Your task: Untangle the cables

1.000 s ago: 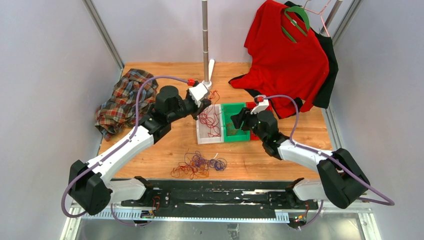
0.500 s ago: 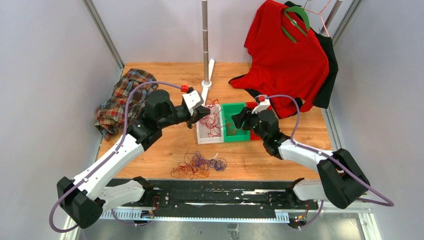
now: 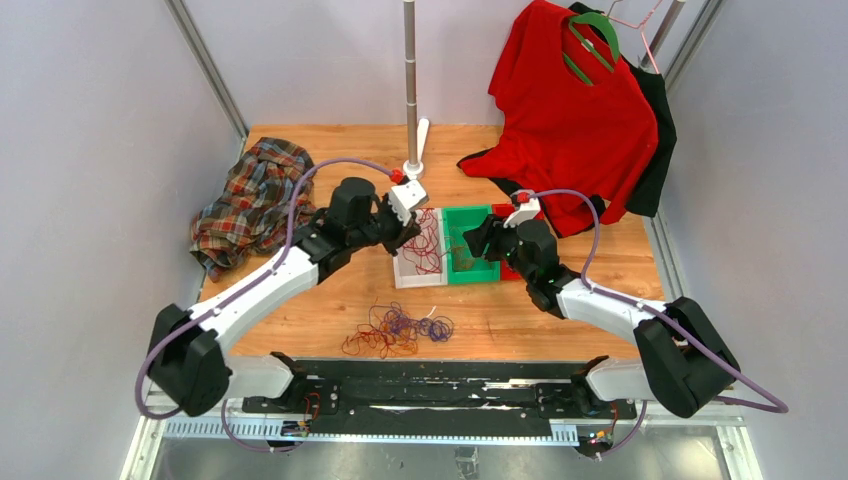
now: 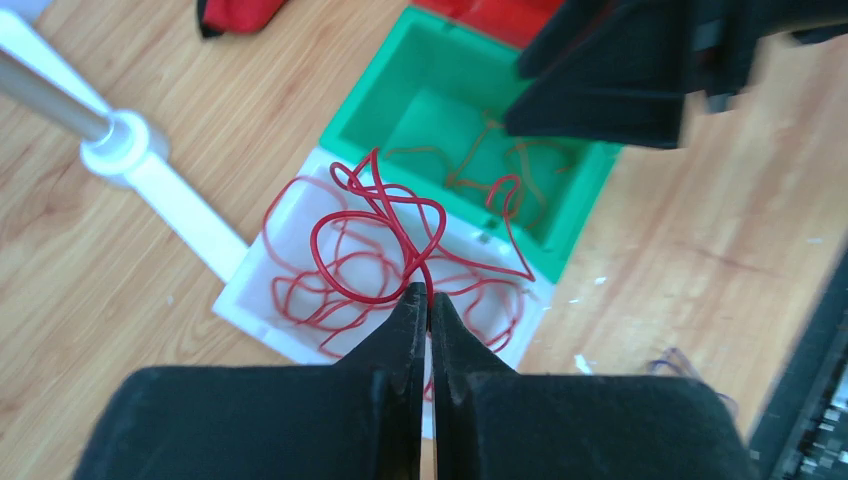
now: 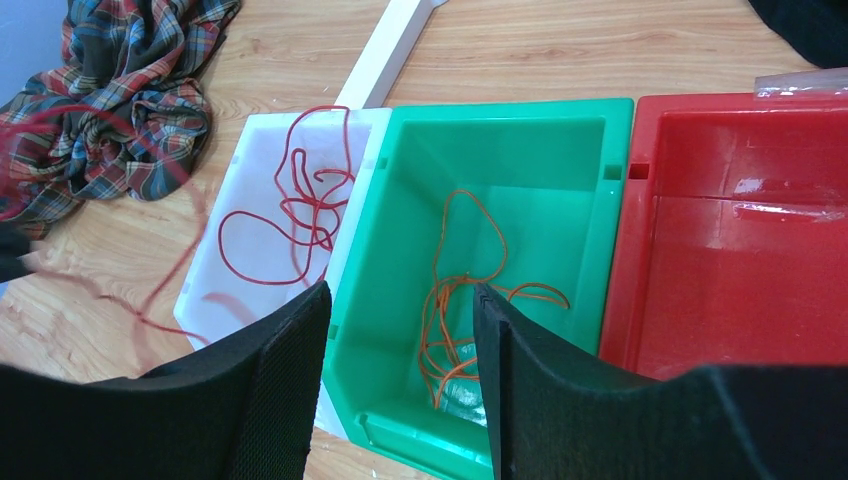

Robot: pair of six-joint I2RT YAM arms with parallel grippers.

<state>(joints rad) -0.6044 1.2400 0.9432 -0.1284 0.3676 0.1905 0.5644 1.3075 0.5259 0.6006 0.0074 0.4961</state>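
My left gripper (image 4: 428, 296) is shut on a red cable (image 4: 375, 235) and holds its loops above the white bin (image 4: 250, 290), which has more red cable in it. In the top view the left gripper (image 3: 412, 222) is over the white bin (image 3: 403, 276). My right gripper (image 5: 400, 300) is open and empty above the green bin (image 5: 590, 180), which holds orange cable (image 5: 450, 300). It shows in the top view too (image 3: 478, 238). A tangled pile of red, orange and purple cables (image 3: 395, 328) lies on the table near the front edge.
A red bin (image 5: 740, 220) stands right of the green one. A plaid shirt (image 3: 250, 200) lies at the back left. A metal pole on a white base (image 3: 411, 90) stands behind the bins. A red shirt (image 3: 575, 110) hangs at the back right.
My left arm swung left and back, and has returned right over the white bin with the red cable. The right arm has not moved.
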